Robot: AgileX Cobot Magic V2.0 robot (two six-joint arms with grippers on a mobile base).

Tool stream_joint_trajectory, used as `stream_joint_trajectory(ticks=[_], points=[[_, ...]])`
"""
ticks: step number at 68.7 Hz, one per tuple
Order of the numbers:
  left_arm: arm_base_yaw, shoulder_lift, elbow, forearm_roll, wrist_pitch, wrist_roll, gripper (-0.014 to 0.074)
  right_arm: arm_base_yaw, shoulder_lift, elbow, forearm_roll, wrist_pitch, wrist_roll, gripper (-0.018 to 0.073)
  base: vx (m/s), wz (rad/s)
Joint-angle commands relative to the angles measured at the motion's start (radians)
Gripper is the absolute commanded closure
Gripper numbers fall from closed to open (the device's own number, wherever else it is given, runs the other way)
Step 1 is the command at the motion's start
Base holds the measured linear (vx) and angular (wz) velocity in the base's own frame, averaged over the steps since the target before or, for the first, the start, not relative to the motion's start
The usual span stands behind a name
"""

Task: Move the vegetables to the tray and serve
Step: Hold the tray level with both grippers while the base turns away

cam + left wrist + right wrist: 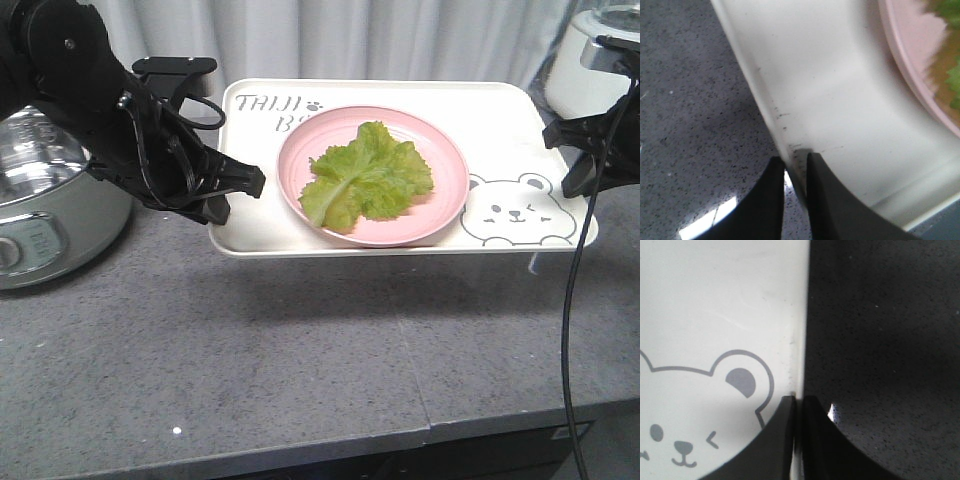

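Vegetables [368, 178] lie in a loose green heap in the middle of the round pink plate [447, 190], and that plate sits on the cream tray [500, 110], roughly at its centre, between the "TAIJI" lettering and the winking bear drawing [515, 208]. You have the tray gripped from both ends. Your left fingers [772, 200] are clenched on its left rim, one finger under the lip and one over it, with the rim pinched between them. Your right fingers [780, 440] are clamped the same way on the right rim, just beside the bear's ear. The tray's near edge throws a wide, soft shadow onto the grey speckled bench [300, 370], and it looks to be held off the surface, though you cannot tell how far. To your left, a shiny metal pot [40, 200] stands on the bench close behind the left arm. To your right, a white appliance [590, 60] stands at the far corner, near the tray's right end. A black cable [572, 320] hangs down from the right arm in front of the bench.
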Motion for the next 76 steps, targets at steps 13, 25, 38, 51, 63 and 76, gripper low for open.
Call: stream_joint_trajectory(ticks=[13, 25, 38, 51, 63, 76], points=[[-0.023, -0.055, -0.029, -0.064, -0.068, 0.037, 0.0603, 0.005, -0.054, -0.028, 0.082, 0.025, -0.002, 0.0565, 0.01, -0.24], [-0.023, -0.055, -0.029, -0.064, -0.068, 0.037, 0.0602, 0.005, -0.054, -0.028, 0.082, 0.025, -0.002, 0.0565, 0.01, -0.26], [-0.023, -0.055, -0.029, -0.064, -0.068, 0.037, 0.0602, 0.005, -0.054, -0.028, 0.082, 0.025, -0.005, 0.0565, 0.01, -0.27], [-0.023, -0.055, -0.029, -0.064, -0.068, 0.037, 0.0602, 0.005, -0.054, -0.028, 0.082, 0.025, -0.005, 0.0565, 0.01, -0.26], [-0.023, -0.055, -0.029, -0.064, -0.068, 0.037, 0.0602, 0.005, -0.054, -0.028, 0.082, 0.025, -0.005, 0.0565, 0.01, -0.26], [-0.023, -0.055, -0.029, -0.064, -0.068, 0.037, 0.0602, 0.005, -0.054, -0.028, 0.082, 0.025, -0.005, 0.0565, 0.0, -0.27]])
